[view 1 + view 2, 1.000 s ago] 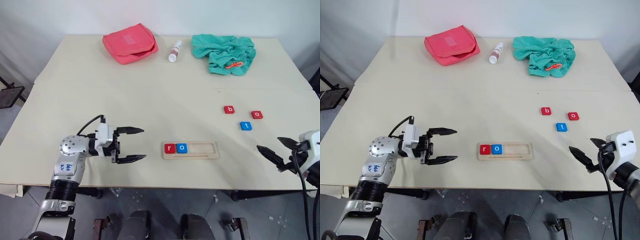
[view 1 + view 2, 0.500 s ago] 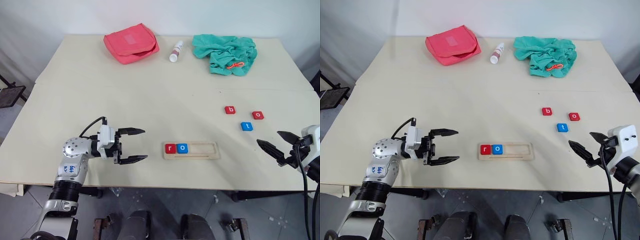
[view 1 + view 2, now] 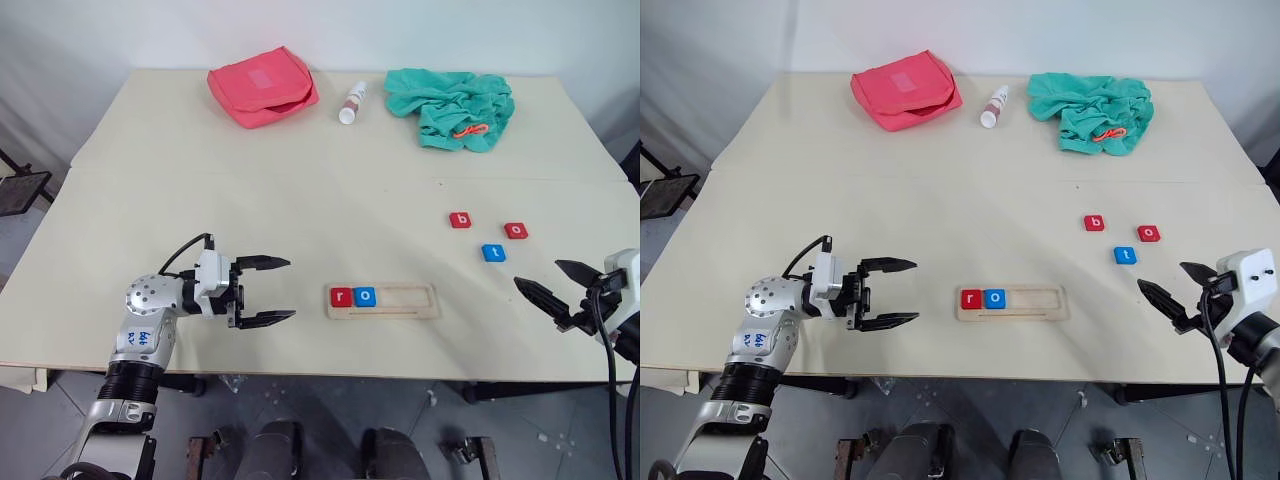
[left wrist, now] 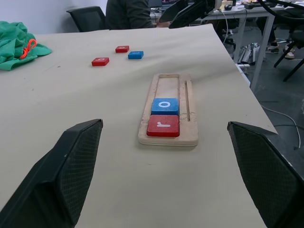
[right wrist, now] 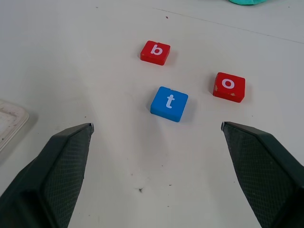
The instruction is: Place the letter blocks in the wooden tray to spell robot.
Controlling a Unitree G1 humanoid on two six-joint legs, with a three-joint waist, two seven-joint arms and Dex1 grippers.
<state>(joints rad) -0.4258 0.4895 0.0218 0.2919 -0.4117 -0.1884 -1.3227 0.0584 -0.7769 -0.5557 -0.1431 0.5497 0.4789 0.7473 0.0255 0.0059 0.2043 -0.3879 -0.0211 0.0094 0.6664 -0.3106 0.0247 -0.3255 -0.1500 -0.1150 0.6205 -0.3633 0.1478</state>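
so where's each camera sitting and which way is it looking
Head stereo pair: above the table, looking forward and down; both arms show, left gripper, right gripper.
Left wrist: looks along its open fingers at the wooden tray holding r and o.
Right wrist: looks past its open fingers at b, t, o.
Every view shares those three loose blocks.

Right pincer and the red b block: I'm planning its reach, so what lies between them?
The blue t block sits between the right pincer and the red b block, as the right wrist view shows; otherwise bare table.
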